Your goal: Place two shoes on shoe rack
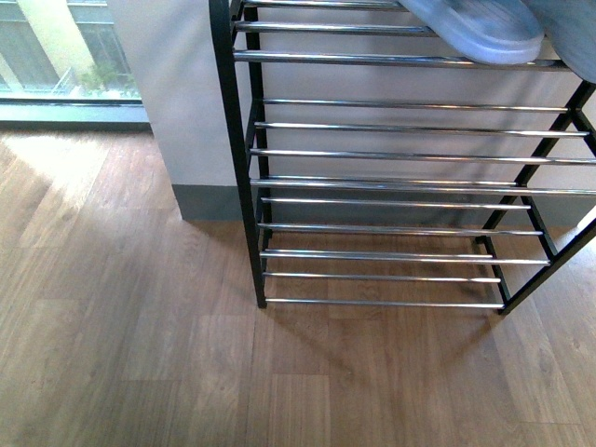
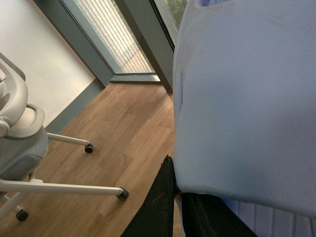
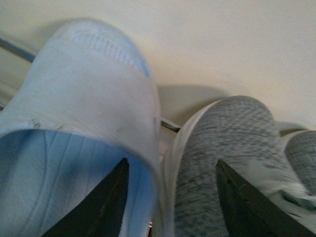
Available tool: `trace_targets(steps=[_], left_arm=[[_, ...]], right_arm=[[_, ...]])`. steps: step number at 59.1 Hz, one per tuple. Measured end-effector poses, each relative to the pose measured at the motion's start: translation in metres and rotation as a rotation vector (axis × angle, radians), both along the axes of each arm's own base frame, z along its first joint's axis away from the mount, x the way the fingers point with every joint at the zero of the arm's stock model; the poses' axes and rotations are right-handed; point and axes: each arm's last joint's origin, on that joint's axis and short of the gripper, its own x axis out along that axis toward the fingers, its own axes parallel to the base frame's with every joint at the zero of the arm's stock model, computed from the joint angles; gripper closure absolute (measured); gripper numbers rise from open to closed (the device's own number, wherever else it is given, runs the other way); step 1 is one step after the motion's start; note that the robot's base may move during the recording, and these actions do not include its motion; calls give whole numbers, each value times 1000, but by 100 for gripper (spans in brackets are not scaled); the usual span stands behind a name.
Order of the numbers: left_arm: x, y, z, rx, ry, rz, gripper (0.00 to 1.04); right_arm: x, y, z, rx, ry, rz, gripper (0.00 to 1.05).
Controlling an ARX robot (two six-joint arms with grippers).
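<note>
Front view: the rack (image 1: pixel 391 183) stands on the wood floor (image 1: pixel 130 354) against a pale wall (image 1: pixel 168 84), with a window (image 1: pixel 56 47) at far left. Its black frame carries tiers of chrome bars; the lower tiers visible here hold nothing. On the top visible tier, at the upper right edge of the view, lies a slide (image 1: pixel 475 26), pale blue, its rounded end overhanging the near bar. Just right of it a second pale form is cut off by the picture edge (cannot be identified). Neither arm shows in this view.

Left wrist view: a slide (image 2: pixel 247 98) fills most of the picture, its pale blue strap very close to the lens. Two dark fingers (image 2: pixel 158 207) of the left end effector (image 2: pixel 180 210) stand at the slide's edge, closed on its rim with almost no gap between them. Beyond are the floor, a window frame and an office chair (image 2: pixel 24 143) on castors.

Right wrist view: a slide (image 3: pixel 84 113) lies on the rack bars beside a sneaker (image 3: pixel 222 148) of grey knit, the two touching or nearly so; a second grey sneaker (image 3: pixel 302 148) shows at the edge. The right end effector (image 3: pixel 170 202) has its dark fingers (image 3: pixel 106 207) spread apart: one lies inside the slide's opening, the other over the sneaker (released, grasping nothing).
</note>
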Motion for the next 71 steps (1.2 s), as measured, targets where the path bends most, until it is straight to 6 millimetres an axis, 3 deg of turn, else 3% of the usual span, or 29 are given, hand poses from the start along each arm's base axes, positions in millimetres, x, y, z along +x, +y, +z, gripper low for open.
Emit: trace_targets(steps=[9,13,19,25,34,40,44,55,71], left_arm=[[0,0,0,0,0,0,103],[0,0,0,0,0,0,103],[0,0,0,0,0,0,103],[0,0,0,0,0,0,103],[0,0,0,0,0,0,103],[0,0,0,0,0,0,103],[0,0,0,0,0,0,103],[0,0,0,0,0,0,103],[0,0,0,0,0,0,103]], right_arm=[[-21,-10,30,52,-51,-20,26],[-25,-12,38,87,-99,-15,21],[-40,-11,38,250,-311,53,34],[-73,-8,16,360,-422,73,52],[-122,-8,-11,408,-433,65,78],[-159,-8,-26,422,-429,60,103],[-180,-8,-36,426,-421,58,103],[-212,-8,-48,426,-415,56,103],[-248,-8,-59,426,-417,57,103]])
